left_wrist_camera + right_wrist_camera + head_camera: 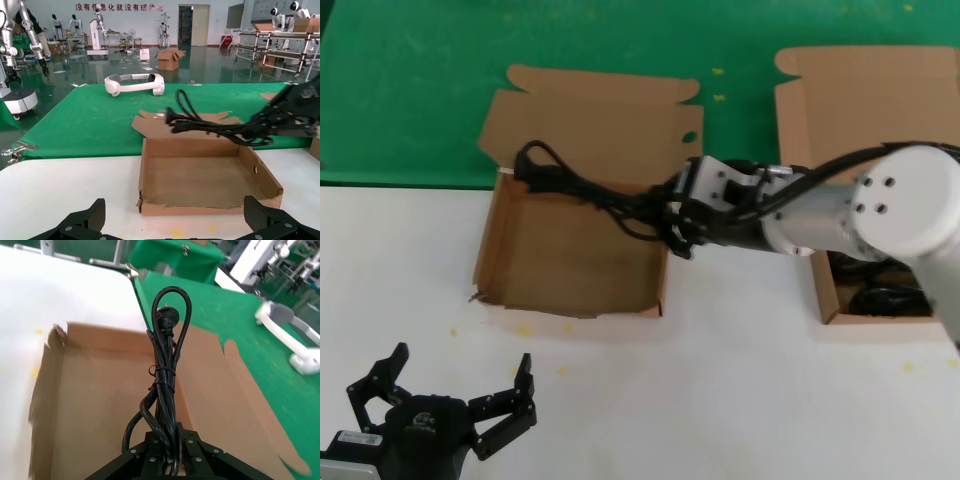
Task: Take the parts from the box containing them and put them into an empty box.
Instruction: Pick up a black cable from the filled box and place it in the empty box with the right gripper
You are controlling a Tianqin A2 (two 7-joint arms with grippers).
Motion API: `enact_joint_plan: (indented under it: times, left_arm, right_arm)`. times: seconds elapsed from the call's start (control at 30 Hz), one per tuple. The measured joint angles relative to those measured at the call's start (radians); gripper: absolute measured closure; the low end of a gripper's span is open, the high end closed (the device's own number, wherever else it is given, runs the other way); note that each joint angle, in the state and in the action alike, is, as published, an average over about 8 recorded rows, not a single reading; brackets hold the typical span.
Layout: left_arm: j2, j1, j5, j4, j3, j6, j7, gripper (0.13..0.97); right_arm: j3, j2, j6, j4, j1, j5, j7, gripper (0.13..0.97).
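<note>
A bundled black power cord (582,187) hangs over the empty box (510,290), its plug (167,316) pointing toward the box's far left corner. My right gripper (672,215) is shut on the cord's near end, reaching in above the right wall of this box. The cord (165,385) runs out from between the closed jaws, held by a tie. The cord (210,127) also shows above the empty box (150,172) in the left wrist view. The box containing parts (825,295) sits at the right, with more black cord (885,297) inside, mostly hidden by my right arm. My left gripper (445,395) rests open near the front left.
The empty box's lid (590,120) lies back on a green mat (410,90); its front wall is ragged. A white headset (134,83) lies on the mat beyond. White tabletop (720,390) stretches in front of both boxes.
</note>
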Motion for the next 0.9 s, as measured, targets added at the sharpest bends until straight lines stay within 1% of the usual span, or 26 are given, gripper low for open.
enact_joint_plan:
  times: [0.2,0.4,0.6,0.9]
  left_arm:
    - [0.000,0.000,0.000,0.000,0.000,0.000,0.000,0.132]
    - [0.000,0.000,0.000,0.000,0.000,0.000,0.000,0.132]
    - [0.000,0.000,0.000,0.000,0.000,0.000,0.000,0.132]
    - [0.000,0.000,0.000,0.000,0.000,0.000,0.000,0.132]
  right_arm:
    - [-0.085,-0.044,0.053,-0.150,0.071,0.171,-0.117,0.910]
    - [-0.203,-0.054,0.109,-0.254,0.119,0.339,-0.181,0.910]
    - [-0.296,-0.057,0.140,-0.314,0.152,0.453,-0.199,0.910]
    - [-0.408,-0.057,0.170,-0.348,0.190,0.582,-0.194,0.910]
